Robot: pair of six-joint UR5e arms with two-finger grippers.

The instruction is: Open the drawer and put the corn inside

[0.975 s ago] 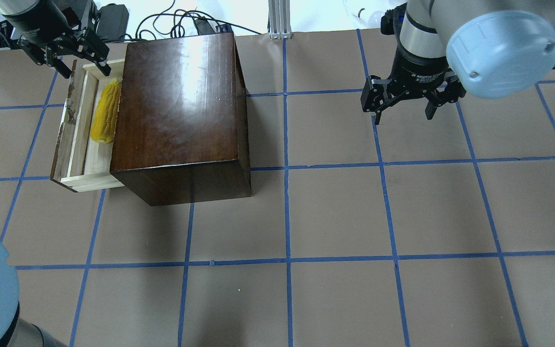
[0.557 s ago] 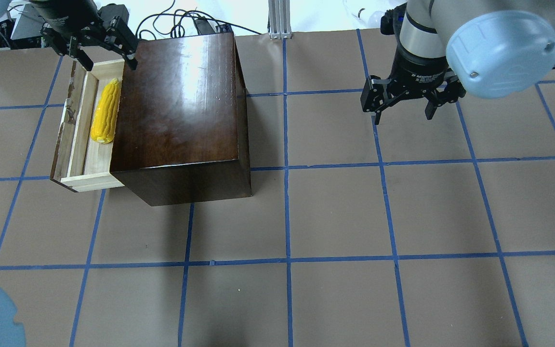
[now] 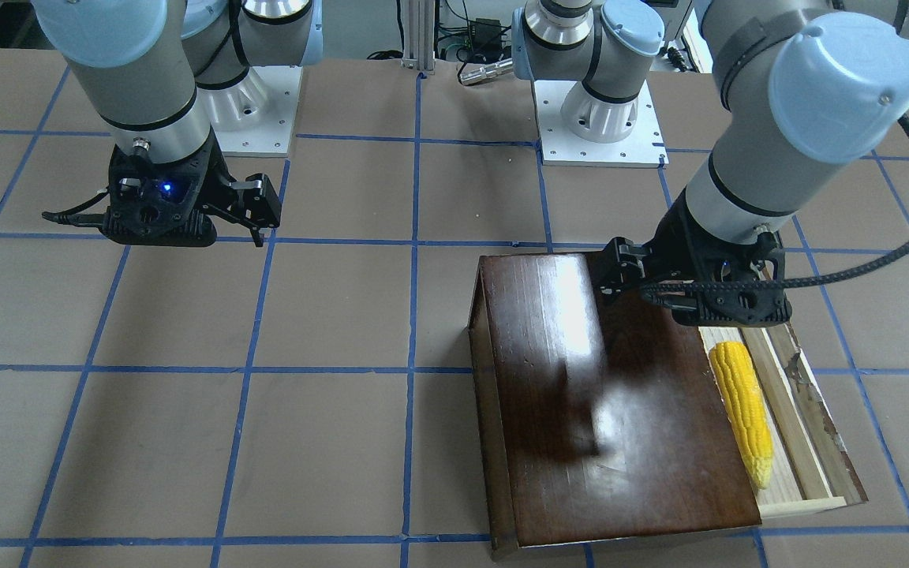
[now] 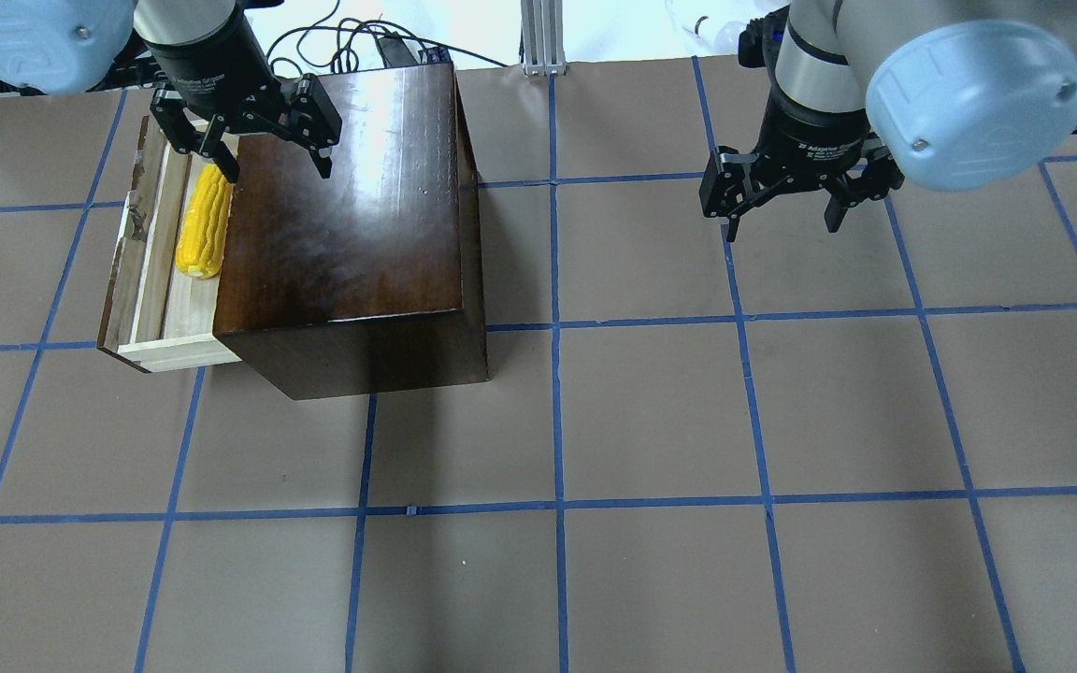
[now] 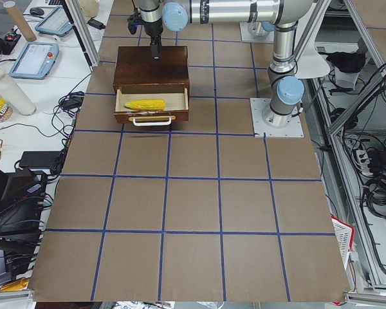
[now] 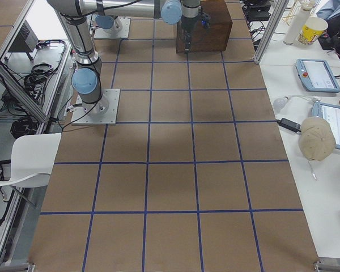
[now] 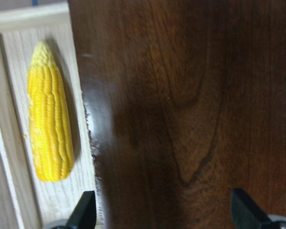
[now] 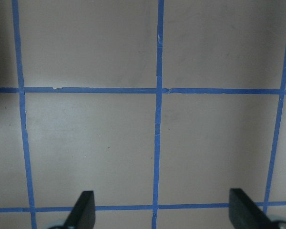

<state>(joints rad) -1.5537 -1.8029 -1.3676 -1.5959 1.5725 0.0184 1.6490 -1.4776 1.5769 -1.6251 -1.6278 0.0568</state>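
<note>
Overhead exterior view, and the corn (image 4: 204,221) lies flat in the pulled-out drawer (image 4: 120,280), its tip toward the far edge of the table (image 4: 651,421), tucked just beside the dark box (image 4: 351,215) near the far-left corner. Left gripper (image 4: 277,168) hovers above the box's drawer-side edge, jaws spread wide, holding nothing. Right gripper (image 4: 782,227) hangs over bare table toward the far-right corner, jaws apart too, empty. That cob looks stiff and light, with kernel ridges that should give grip, but it tapers, so I'd pinch across the thick middle, never the tip. Count: one corn, one drawer, one box, two grippers.
</note>
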